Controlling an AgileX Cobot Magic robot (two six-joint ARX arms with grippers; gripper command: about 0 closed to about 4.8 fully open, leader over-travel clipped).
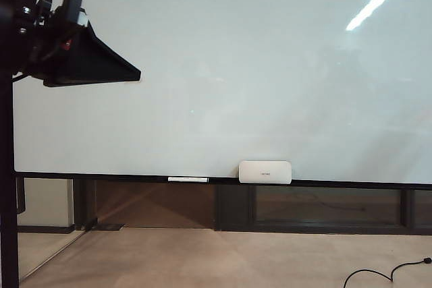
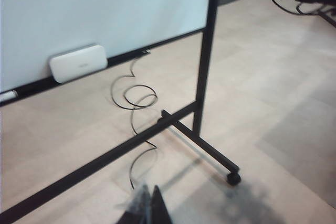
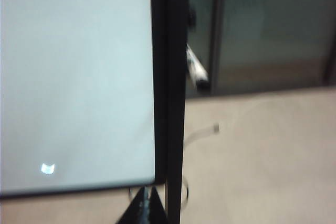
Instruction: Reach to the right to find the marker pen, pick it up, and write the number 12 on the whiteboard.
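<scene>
Hanging shut and empty, right tool (image 3: 148, 199) near whiteboard (image 3: 73, 77) edge; left tool (image 2: 148, 205) unreadable.

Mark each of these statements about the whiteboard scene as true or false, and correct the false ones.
1. The whiteboard has no writing on it. True.
2. A white rounded box rests on the board's bottom rail. True.
3. The right gripper holds the marker pen. False: its fingers are shut on nothing, and the pen sits apart, beside the board's dark frame.
4. The left gripper touches the box. False: it hangs over the floor, away from it.
5. A thin cable coils on the floor below the board. True.
</scene>
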